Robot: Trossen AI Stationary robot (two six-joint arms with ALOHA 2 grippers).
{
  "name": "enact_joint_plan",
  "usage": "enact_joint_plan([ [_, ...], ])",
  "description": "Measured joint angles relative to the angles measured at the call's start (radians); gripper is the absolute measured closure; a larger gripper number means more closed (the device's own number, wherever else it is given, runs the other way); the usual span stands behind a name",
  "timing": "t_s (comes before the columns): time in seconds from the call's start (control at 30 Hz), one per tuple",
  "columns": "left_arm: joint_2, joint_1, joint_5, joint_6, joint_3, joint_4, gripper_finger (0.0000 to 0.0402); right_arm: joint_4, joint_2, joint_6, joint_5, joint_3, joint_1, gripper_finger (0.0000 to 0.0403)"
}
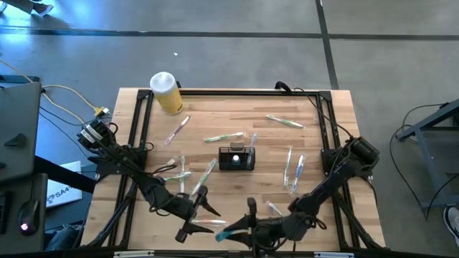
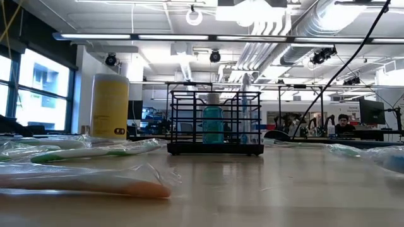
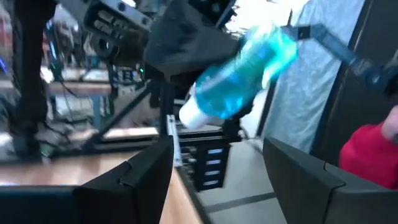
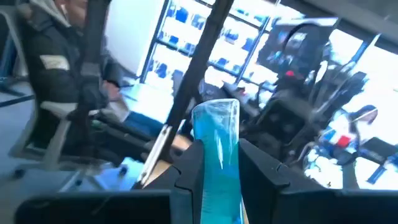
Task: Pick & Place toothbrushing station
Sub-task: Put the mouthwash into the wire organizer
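The black slatted caddy (image 1: 237, 158) stands on its base at the table's middle; the low view shows the caddy (image 2: 214, 120) holding a teal bottle (image 2: 213, 123). My right gripper (image 1: 240, 229) is near the table's front edge, shut on a blue see-through tube (image 1: 222, 235). The tube also shows in the right wrist view (image 4: 216, 143) and in the left wrist view (image 3: 242, 71), where it has a white end. My left gripper (image 1: 197, 213) is open and empty just left of the tube, its fingers (image 3: 143, 177) apart. My right gripper pinches the blue tube's two sides (image 4: 216, 171) between its two fingers. The fingers come about level from the table's right and lie along the tube. The tube's free end (image 4: 216, 112) sticks out past the fingertips, toward my left gripper. It looks lifted clear of the table.
Several wrapped toothbrushes (image 1: 222, 136) lie scattered on the wooden table around the caddy. A yellow jar with a white lid (image 1: 166, 92) stands at the far left corner. A black frame (image 1: 229, 93) runs along the table's edges. A person sits beyond the table (image 4: 56, 74).
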Motion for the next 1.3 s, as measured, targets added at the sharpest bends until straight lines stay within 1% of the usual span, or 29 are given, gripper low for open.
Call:
enact_joint_plan([
  [0.1, 0.0, 0.0, -0.007, 0.128, 0.007, -0.004, 0.0161, 0.032, 0.0, -0.034, -0.001, 0.0, -0.021, 0.0334],
  [0.2, 0.0, 0.0, -0.018, 0.2, 0.007, -0.006, 0.0161, 0.06, 0.0, -0.067, -0.005, 0.0, -0.044, 0.0334],
  [0.43, 0.0, 0.011, -0.129, 0.331, 0.007, -0.002, 0.0161, 0.105, 0.0, -0.114, -0.02, 0.0, -0.084, 0.0334],
  [0.7, 0.0, 0.087, -0.139, 0.317, 0.007, 0.002, 0.0161, 0.113, 0.0, -0.124, -0.051, 0.0, -0.116, 0.0334],
  [0.8, 0.0, 0.107, -0.115, 0.309, 0.007, 0.002, 0.0161, 0.105, 0.0, -0.124, -0.046, 0.0, -0.121, 0.0334],
  [0.97, 0.0, 0.111, -0.05, 0.309, 0.008, 0.014, 0.0161, 0.097, 0.0, -0.12, -0.039, 0.0, -0.122, 0.0334],
  [1.1, 0.0, 0.111, -0.026, 0.309, 0.008, 0.043, 0.0161, 0.096, 0.0, -0.115, -0.035, 0.0, -0.122, 0.0334],
  [1.3, 0.0, 0.116, -0.021, 0.309, 0.008, 0.059, 0.0161, 0.089, 0.0, -0.095, -0.035, 0.0, -0.122, 0.0334],
])
